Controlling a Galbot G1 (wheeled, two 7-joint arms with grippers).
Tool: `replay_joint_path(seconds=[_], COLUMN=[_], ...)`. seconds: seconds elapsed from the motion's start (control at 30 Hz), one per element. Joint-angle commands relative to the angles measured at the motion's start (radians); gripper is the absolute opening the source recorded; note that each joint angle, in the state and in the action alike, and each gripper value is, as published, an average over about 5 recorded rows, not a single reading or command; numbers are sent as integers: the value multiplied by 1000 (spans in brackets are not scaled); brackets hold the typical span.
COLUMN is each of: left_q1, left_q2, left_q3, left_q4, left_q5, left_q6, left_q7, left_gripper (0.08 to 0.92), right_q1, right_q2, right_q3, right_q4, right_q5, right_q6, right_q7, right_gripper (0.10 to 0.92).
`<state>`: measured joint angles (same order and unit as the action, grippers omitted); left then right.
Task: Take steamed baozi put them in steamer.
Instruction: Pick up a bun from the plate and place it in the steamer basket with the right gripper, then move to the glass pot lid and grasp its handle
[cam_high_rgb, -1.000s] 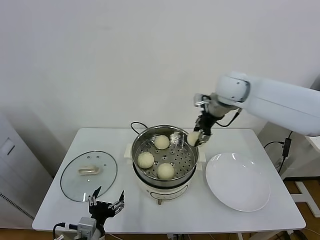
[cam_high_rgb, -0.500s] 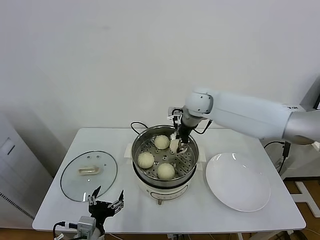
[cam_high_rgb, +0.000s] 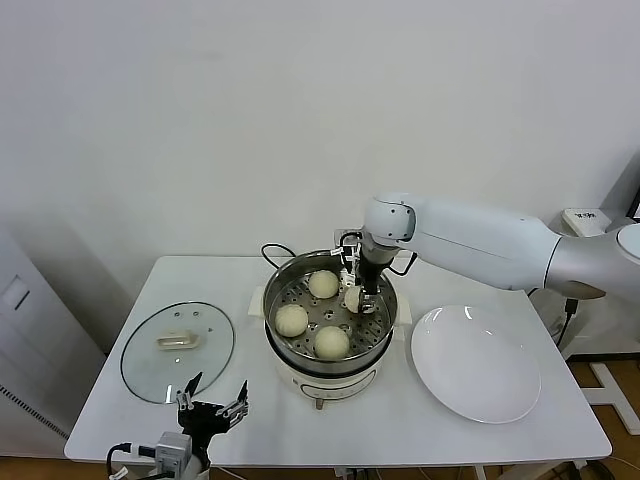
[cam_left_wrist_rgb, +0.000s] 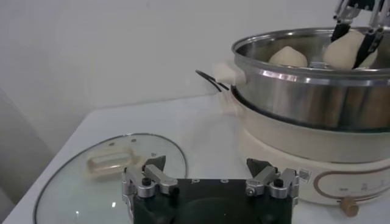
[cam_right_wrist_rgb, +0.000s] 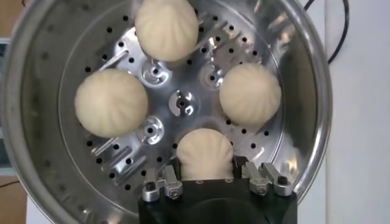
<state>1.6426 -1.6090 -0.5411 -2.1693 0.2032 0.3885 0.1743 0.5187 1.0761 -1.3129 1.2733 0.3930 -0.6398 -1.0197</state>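
The steel steamer stands mid-table on its white base. Three baozi lie on its perforated floor: one at the back, one at the left, one at the front. My right gripper is inside the steamer on its right side, shut on a fourth baozi, low over the floor. The other three show in the right wrist view. My left gripper is open and empty, parked low at the table's front left.
A glass lid with a cream handle lies on the table's left. A bare white plate lies on the right. A black cord runs behind the steamer.
My right gripper carried the fourth baozi from over the steamer's right rim leftward into the pot, then lowered it toward the floor. The left arm has not moved.
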Motion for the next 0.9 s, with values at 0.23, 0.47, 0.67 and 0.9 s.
replay_joint_path(seconds=[0.23, 0.47, 0.67, 0.9], left_q1=[4, 10, 26, 58], left_q2=[-16, -24, -34, -30], left_q3=[-1, 1, -9, -16], left_q4=[-3, -17, -25, -37], left_q5=[1, -1, -10, -57], left_q6=[-1, 4, 7, -49], left_q7=[-2, -21, -69, -94], left_gripper=[823, 823, 823, 823], right_q1=[-15, 4, -16, -333], right_q2=[-32, -115, -274, -429], right_q3=[11, 97, 301, 758], right_q4=[35, 114, 258, 327], right_q5=[-14, 31, 139, 218], right_q6=[0, -2, 24, 140], right_q7=[32, 54, 197, 371], right_gripper=[640, 805, 822, 823])
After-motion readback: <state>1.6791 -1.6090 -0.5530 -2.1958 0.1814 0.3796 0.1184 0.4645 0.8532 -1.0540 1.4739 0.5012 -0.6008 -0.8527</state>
